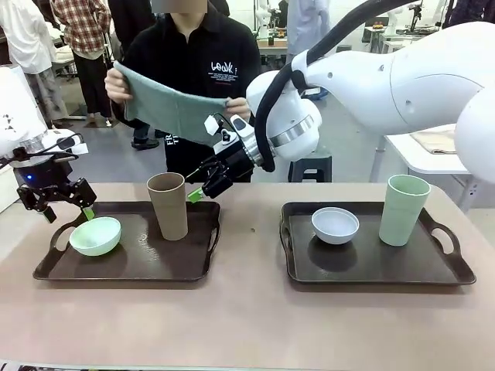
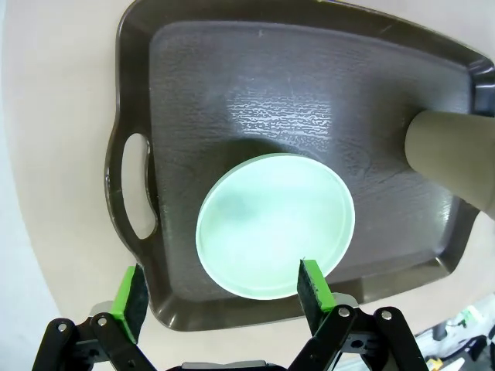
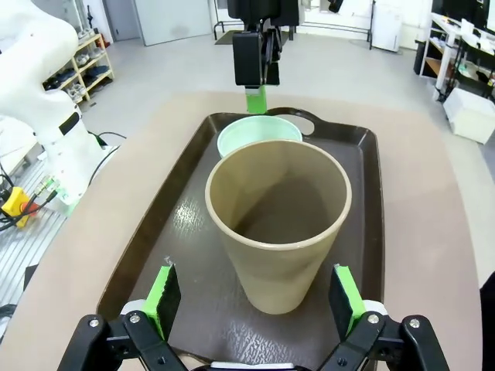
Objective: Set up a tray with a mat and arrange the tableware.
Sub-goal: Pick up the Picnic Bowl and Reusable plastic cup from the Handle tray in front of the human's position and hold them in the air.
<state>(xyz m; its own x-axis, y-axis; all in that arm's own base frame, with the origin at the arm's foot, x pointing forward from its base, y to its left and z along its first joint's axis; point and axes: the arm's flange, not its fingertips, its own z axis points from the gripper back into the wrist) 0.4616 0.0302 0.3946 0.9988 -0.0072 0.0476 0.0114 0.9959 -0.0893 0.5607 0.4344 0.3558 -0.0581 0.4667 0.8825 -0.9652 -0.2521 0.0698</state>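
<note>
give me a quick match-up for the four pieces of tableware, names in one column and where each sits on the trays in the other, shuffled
Things
1. tan-brown cup
2. pale green cup
3. light green bowl
4. whitish-blue bowl

Places
A. left tray, left end
B. left tray, right part
C. right tray, left half
D. right tray, right end

Pairs: 1-B, 2-D, 3-A, 4-C

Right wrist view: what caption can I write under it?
Right gripper, jaws open, faces the tan-brown cup, light green bowl behind it on the dark tray.
</note>
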